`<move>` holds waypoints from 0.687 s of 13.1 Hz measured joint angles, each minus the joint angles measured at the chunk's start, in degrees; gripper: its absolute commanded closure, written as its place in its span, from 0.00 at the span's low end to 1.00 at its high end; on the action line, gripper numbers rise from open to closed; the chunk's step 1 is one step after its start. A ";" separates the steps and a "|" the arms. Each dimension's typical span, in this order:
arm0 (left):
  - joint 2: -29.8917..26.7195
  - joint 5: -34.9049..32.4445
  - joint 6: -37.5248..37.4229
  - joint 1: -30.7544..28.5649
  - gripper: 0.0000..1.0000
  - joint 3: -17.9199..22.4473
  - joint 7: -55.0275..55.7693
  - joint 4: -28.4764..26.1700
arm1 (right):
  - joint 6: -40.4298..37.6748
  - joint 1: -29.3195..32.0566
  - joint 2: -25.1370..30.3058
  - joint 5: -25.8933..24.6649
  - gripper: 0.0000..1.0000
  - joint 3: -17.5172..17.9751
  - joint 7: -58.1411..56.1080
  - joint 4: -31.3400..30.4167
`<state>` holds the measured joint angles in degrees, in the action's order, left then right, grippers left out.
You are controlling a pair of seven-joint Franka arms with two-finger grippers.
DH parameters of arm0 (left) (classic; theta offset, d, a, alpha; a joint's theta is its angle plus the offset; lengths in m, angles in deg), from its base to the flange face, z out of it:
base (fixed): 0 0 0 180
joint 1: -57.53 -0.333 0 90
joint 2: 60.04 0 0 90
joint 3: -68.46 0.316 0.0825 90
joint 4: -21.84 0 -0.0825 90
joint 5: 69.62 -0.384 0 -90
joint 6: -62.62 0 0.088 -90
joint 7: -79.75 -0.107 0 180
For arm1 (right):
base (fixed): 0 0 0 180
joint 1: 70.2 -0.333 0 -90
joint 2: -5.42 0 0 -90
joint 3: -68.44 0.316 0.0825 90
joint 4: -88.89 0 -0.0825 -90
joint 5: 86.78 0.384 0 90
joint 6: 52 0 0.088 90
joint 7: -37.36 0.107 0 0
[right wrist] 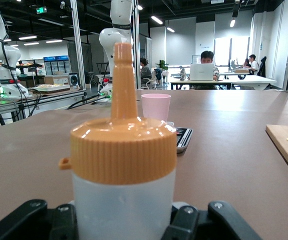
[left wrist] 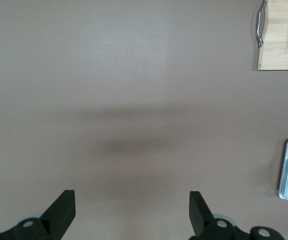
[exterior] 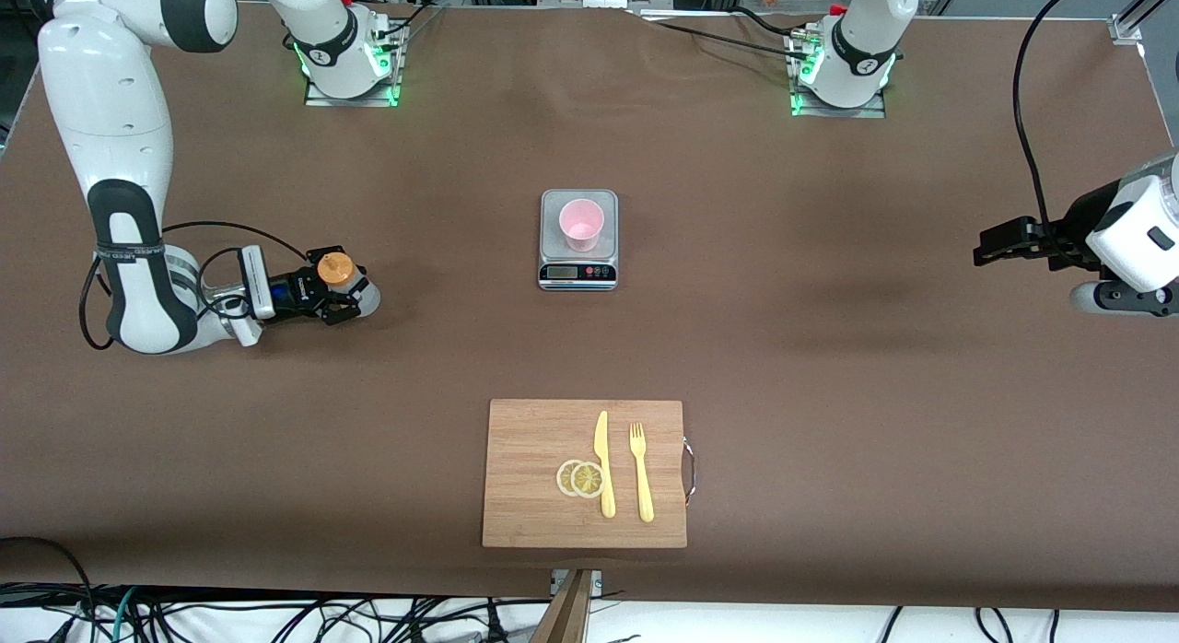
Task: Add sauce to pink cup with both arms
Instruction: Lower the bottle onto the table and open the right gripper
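Nearest the front camera: a wooden cutting board [exterior: 553,514] lies on the brown counter [exterior: 829,394]
Board contents: two lemon slices [exterior: 580,478], a yellow knife [exterior: 603,463] and a yellow fork [exterior: 641,472] – the slices overlap and touch the knife, the fork lies just beside it, apart
Board handle: a metal loop [exterior: 689,470] on the edge toward the left arm's end of the counter
Right tool [exterior: 343,298]: low at the counter toward the right arm's end, farther from the front camera than the board; its fingers are opening around the sauce [exterior: 337,276]
Sauce: a whitish squeeze bottle standing upright between the right tool's fingers, its orange nozzle cap [right wrist: 123,145] pointing up; well apart from the cup
Left tool [exterior: 990,249]: up over bare counter at the left arm's end, where that arm waits; its fingers [left wrist: 61,210] are spread wide – released, nothing between them
Scale [exterior: 577,261]: a small grey kitchen scale at mid-counter, farther from the front camera than the board, its display and buttons on the edge facing that camera
Pink cup [exterior: 581,225]: upright on the scale's platform, open rim up
Farthest: both arm bases, along the counter's edge by the robots
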<state>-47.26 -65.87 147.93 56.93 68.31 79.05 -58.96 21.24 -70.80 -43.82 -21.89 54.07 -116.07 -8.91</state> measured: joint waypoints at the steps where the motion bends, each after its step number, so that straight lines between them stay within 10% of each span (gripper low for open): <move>1: 0.00 0.00 0.00 0.00 0.00 0.00 0.00 0.00 | -0.19 0.03 -0.20 0.03 0.00 0.00 0.00 0.48; 9: 0.00 0.00 0.00 0.00 0.00 0.00 0.00 0.00 | 0.37 1.67 -0.15 -2.44 0.00 -5.31 0.61 3.55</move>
<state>-47.26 -65.87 147.93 56.93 68.31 79.05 -58.96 21.61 -69.13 -43.97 -24.34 48.75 -115.46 -5.36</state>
